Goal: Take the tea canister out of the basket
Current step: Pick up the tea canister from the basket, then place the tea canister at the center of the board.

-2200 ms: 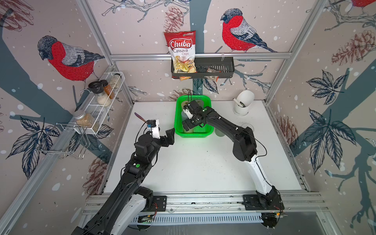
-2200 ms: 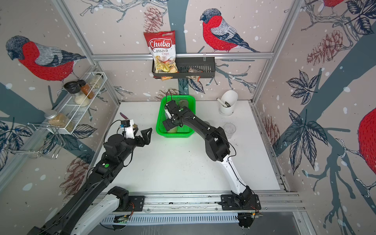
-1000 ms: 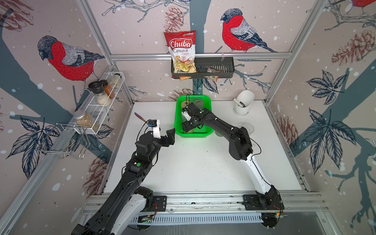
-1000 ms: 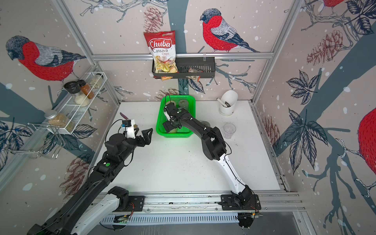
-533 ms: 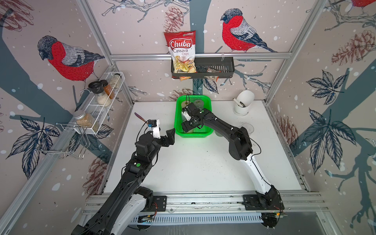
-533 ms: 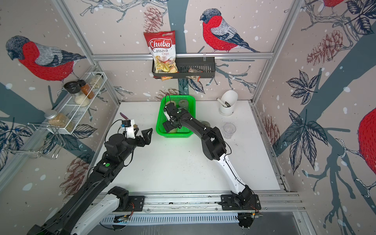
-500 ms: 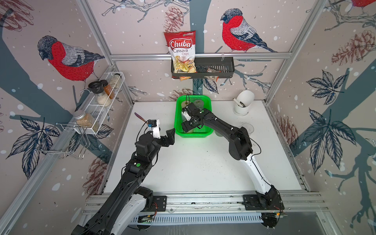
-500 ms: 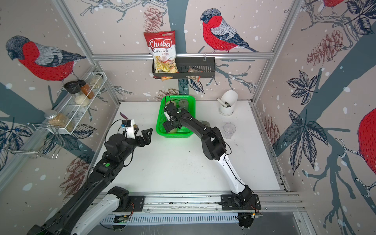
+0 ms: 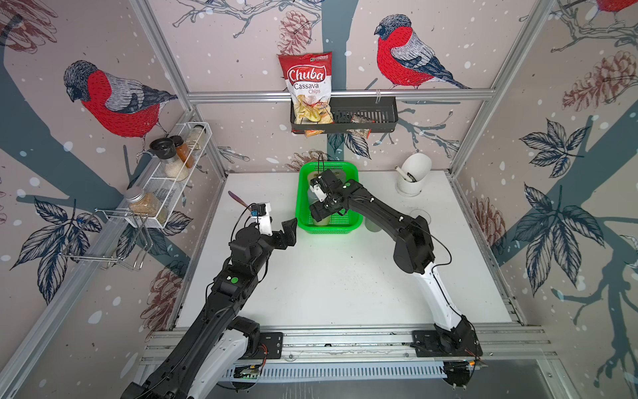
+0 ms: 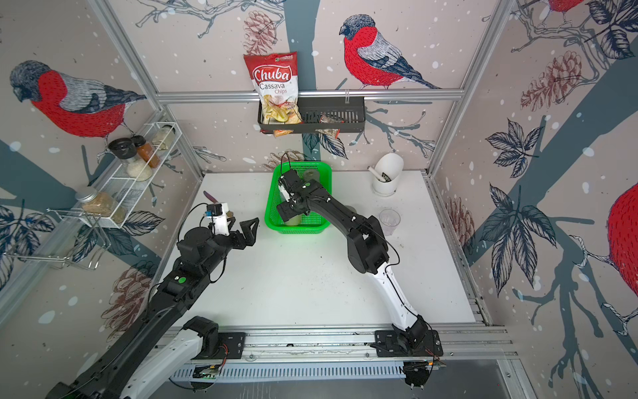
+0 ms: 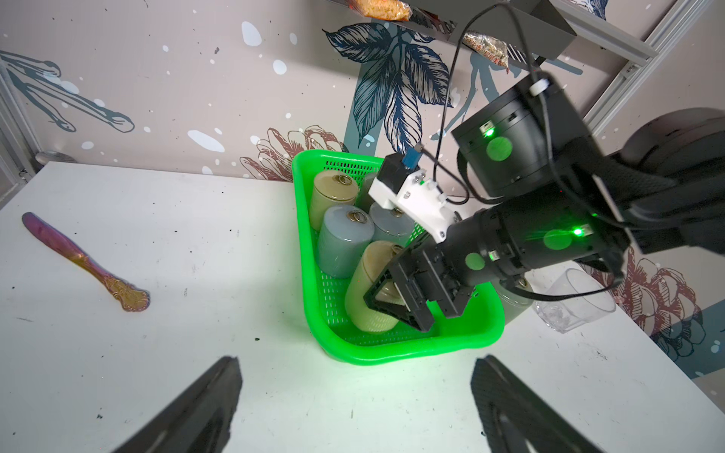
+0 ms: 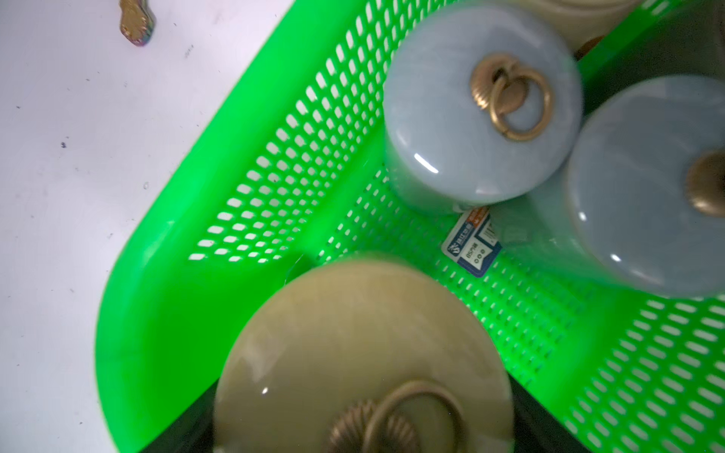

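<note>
The bright green basket (image 9: pixel 299 207) (image 10: pixel 271 207) stands at the back middle of the table and holds several canisters. My right gripper (image 9: pixel 322 216) (image 11: pixel 408 313) reaches down into its near end. Its fingers sit on both sides of a pale yellow-green tea canister (image 11: pixel 368 282) (image 12: pixel 353 333), shut on it. The canister's lid with a brass ring fills the right wrist view between the dark fingers. Two blue-grey canisters (image 12: pixel 478 106) (image 12: pixel 647 188) and a beige one (image 11: pixel 331 196) stand behind it. My left gripper (image 9: pixel 288 233) (image 11: pixel 355 376) hovers open just off the basket's near-left corner.
An iridescent utensil (image 11: pixel 82 262) lies on the table left of the basket. A clear cup (image 10: pixel 389 221) and a greyish canister (image 9: pixel 371 224) stand right of it, a white holder (image 9: pixel 412 174) at the back right. A black rack (image 9: pixel 362 117) and a wire shelf (image 9: pixel 165 186) hang on the walls.
About two seconds ago the right gripper shifted slightly toward the basket's near-left part. Over the last second it has closed on the canister and moved slightly.
</note>
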Tool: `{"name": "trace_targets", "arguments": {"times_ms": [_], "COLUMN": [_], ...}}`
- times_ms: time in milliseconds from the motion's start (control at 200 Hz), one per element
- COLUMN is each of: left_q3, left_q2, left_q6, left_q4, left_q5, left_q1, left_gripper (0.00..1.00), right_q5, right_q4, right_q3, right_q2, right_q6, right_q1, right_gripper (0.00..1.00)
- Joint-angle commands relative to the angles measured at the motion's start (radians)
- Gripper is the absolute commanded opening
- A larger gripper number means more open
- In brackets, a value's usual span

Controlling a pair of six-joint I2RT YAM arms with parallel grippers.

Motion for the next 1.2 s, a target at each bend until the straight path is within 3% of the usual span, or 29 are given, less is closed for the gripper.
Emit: {"name": "trace_targets", "arguments": {"times_ms": [0, 380, 560, 745, 951, 1191], "left_q3": [0.013, 0.054, 0.101, 0.145, 0.160, 0.180], "left_q2": [0.011, 0.060, 0.132, 0.232, 0.323, 0.398], "left_q6": [0.006, 0.008, 0.055, 0.094, 0.097, 0.107], "left_q4": [0.001, 0.009, 0.014, 0.054, 0.122, 0.147], "left_q5": [0.014, 0.075, 0.053, 0.071, 0.158, 0.206], "left_q1": [-0.001, -0.012, -0.116, -0.223, -0.267, -0.310], "left_gripper": [0.96, 0.95, 0.94, 0.94, 0.95, 0.95], "right_q5": [0.019, 0.103, 0.170, 0.205, 0.163, 0.095], "right_q4": [0.036, 0.024, 0.029, 0.081, 0.185, 0.237], "right_q3": [-0.022, -0.104, -0.229, -0.469, -0.740, -0.867], "right_q2": [-0.064, -0.286, -0.429, -0.615, -0.794, -0.818], "right_q6": [-0.012, -0.022, 0.000, 0.035, 0.065, 0.042], "right_q1": [0.005, -0.008, -0.061, -0.179, -0.343, -0.474], "right_gripper": [0.00, 0.00, 0.00, 0.00, 0.00, 0.00]}}
